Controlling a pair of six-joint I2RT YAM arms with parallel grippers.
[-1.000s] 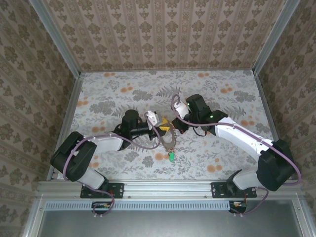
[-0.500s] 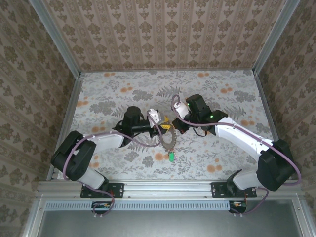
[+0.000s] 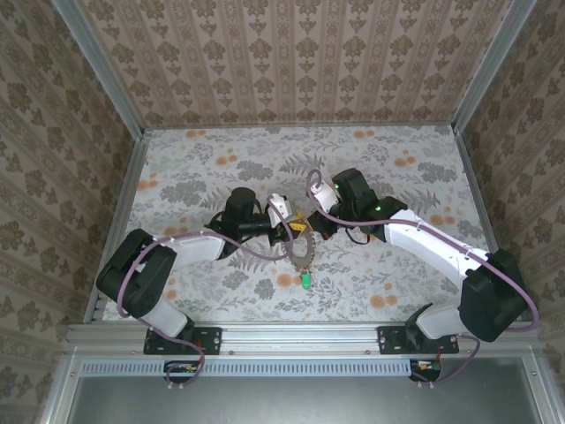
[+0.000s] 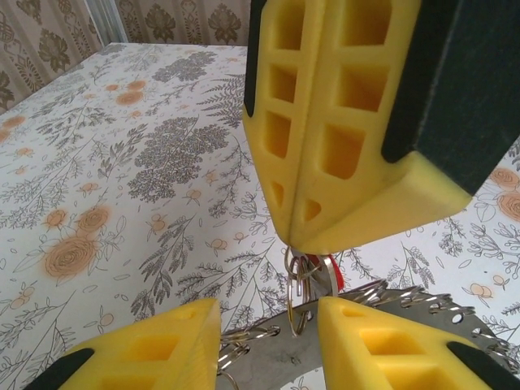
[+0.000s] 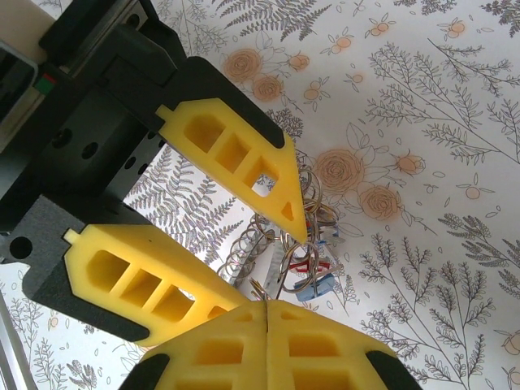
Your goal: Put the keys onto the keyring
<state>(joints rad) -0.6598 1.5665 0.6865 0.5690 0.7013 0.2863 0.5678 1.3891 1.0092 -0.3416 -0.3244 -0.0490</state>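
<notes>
Left end effector (image 4: 268,325) has slid in against the right end effector (image 4: 296,242). Its jaws stand apart, straddling the wire loops. The right one is closed, pinching the keyring (image 3: 302,252) up off the counter (image 3: 194,168). The keys (image 5: 313,278) lie just beneath. Threading looks about to begin.

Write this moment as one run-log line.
left tool: open, astride rings | right tool: shut on rings | keyring: below both tools
</notes>
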